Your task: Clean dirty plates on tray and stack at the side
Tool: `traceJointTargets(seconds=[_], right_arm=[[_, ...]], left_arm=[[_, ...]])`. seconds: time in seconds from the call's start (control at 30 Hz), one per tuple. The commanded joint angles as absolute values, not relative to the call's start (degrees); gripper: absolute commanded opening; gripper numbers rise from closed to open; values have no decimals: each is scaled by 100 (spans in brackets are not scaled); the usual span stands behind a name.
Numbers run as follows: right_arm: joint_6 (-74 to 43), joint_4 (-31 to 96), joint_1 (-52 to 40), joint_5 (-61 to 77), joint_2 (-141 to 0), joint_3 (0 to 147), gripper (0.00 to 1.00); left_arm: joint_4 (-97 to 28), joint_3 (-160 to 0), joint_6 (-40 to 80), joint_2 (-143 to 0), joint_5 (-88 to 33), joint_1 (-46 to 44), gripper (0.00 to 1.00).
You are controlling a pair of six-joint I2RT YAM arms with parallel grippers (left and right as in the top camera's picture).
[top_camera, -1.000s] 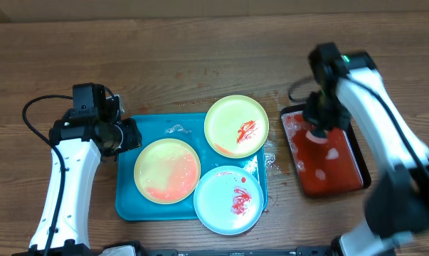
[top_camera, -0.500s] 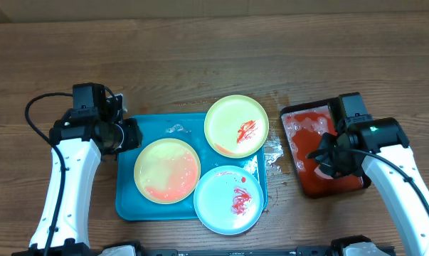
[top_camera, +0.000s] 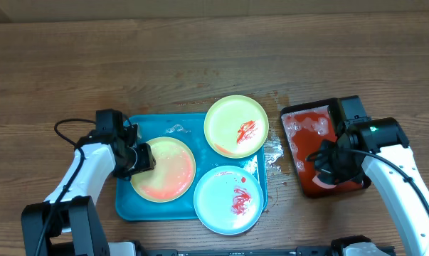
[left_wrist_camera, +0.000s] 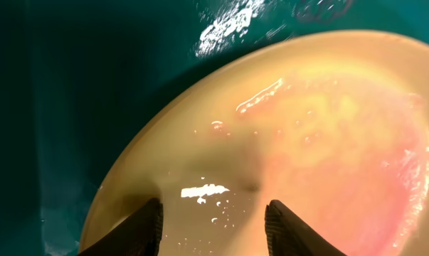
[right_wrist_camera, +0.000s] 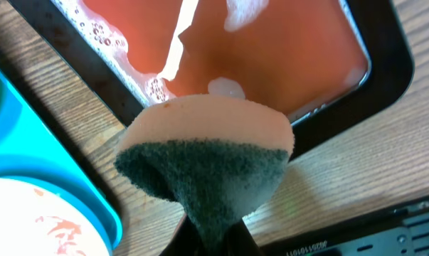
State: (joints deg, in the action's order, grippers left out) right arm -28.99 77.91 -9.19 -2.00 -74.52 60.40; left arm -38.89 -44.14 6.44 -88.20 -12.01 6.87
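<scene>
The turquoise tray [top_camera: 123, 203] holds three plates. A yellow-green plate [top_camera: 173, 171] with a pink smear lies at its left. A second yellow-green plate [top_camera: 235, 126] with red streaks overhangs the back rim. A blue-white plate [top_camera: 228, 200] with red smears overhangs the front right. My left gripper [top_camera: 141, 161] is open, low over the left plate's left part; in the left wrist view both fingertips [left_wrist_camera: 213, 231] hover above the wet plate [left_wrist_camera: 314, 128]. My right gripper [top_camera: 326, 165] is shut [right_wrist_camera: 218, 238] on a sponge [right_wrist_camera: 207, 153], orange foam with a dark green scourer.
A smaller black tray [top_camera: 359, 171] of red foamy liquid stands right of the turquoise one; the sponge hangs over its near left rim [right_wrist_camera: 107, 75]. Water spots lie on the wood between the trays. The right wrist view shows the turquoise tray's corner [right_wrist_camera: 57, 178].
My left arm has swung in from the tray's left edge to over the left plate. My right arm moved toward the front of the black tray with the sponge.
</scene>
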Motion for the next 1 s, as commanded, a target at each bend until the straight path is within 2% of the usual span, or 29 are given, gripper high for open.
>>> traceJointTargets(seconds=[0.0,0.2,0.27,0.37,0.7,0.8,0.97], right_arm=[[-3050,7811,-926,-75,-7404,6060,4],[-3157,7791,-926,14,-7404,6060,4],[-3159,7767,-926,16,-7404,6060,4],[-3175,7738,-926,19,-7404,6060,4],[-3153,7677,-926,86,-7404,6060,4],[-3146,7660,-926,233,-7404,6060,4],[-3109,7653,-926,314,-7404,6060,4]], left_arm=[[-3730,-4359,729,-8805,-1249,718,51],[-3601,-4372,666,-8805,-1441,707,51],[-3579,-4434,506,-8803,-1660,676,57],[-3734,-4689,419,-8794,-1772,602,61],[-4462,-5647,438,-8796,-1472,301,60],[-4477,-5607,845,-8807,-915,445,58],[-4418,-5601,989,-8807,-899,770,59]])
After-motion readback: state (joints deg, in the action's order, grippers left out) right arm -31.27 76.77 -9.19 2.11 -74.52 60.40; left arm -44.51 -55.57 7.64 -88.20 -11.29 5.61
